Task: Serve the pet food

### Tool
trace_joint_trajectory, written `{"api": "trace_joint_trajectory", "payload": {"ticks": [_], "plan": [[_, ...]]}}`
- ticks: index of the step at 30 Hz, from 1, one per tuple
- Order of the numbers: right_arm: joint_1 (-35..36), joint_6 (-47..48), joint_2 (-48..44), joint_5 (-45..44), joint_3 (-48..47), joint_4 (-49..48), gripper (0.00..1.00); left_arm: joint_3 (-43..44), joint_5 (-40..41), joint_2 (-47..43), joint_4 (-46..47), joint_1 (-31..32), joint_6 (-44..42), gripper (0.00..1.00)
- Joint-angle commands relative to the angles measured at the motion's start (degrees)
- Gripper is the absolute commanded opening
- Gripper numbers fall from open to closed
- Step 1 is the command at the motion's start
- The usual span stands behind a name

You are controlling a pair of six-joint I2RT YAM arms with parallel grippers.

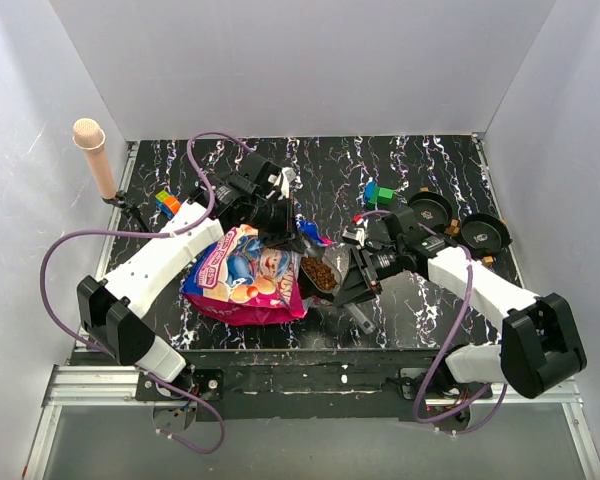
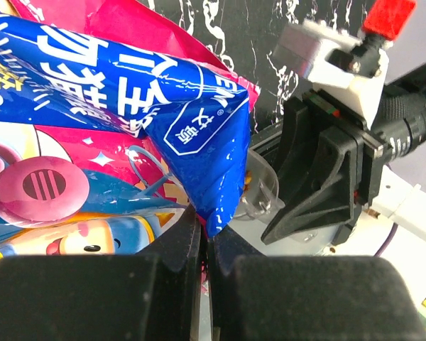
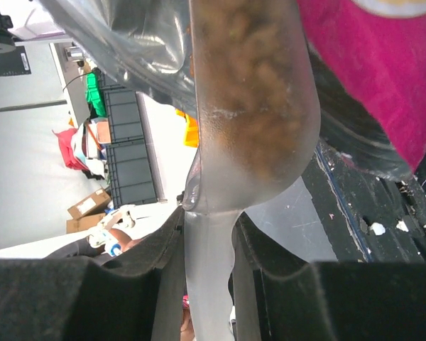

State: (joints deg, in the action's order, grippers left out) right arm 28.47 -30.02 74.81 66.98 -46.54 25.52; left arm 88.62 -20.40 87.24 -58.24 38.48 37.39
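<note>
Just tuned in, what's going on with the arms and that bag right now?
The left gripper is shut on the blue edge of the pink pet food bag, propping its mouth up. The right gripper grips the handle of a clear scoop loaded with brown kibble, at the bag's opening. Two black bowls sit off to the right.

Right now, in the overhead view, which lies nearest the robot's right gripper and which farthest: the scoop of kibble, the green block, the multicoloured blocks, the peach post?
1. scoop of kibble: held in the right gripper, mid-table.
2. green block: just behind it, toward the back.
3. multicoloured blocks: over on the left.
4. peach post: back left corner.
</note>
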Motion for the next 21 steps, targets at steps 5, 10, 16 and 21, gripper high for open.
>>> {"api": "trace_joint_trajectory", "payload": {"ticks": [5,10,16,21], "plan": [[-1.1,-6.3,-8.5,3.7,4.4,-7.2,0.01,9.4,7.7,2.0,3.5,0.5,5.2,0.0],[-2.4,-10.1,-13.6,2.5,6.1,-9.4,0.01,12.6,18.2,3.5,0.5,0.4,6.6,0.0],[-9.1,-10.9,-17.9,3.6,7.3,-9.3,0.01,12.7,18.5,4.6,-0.7,0.4,5.9,0.0],[-17.8,-9.0,-18.5,6.0,5.5,-6.3,0.01,12.2,18.0,4.0,-1.6,0.4,4.5,0.0]]}}
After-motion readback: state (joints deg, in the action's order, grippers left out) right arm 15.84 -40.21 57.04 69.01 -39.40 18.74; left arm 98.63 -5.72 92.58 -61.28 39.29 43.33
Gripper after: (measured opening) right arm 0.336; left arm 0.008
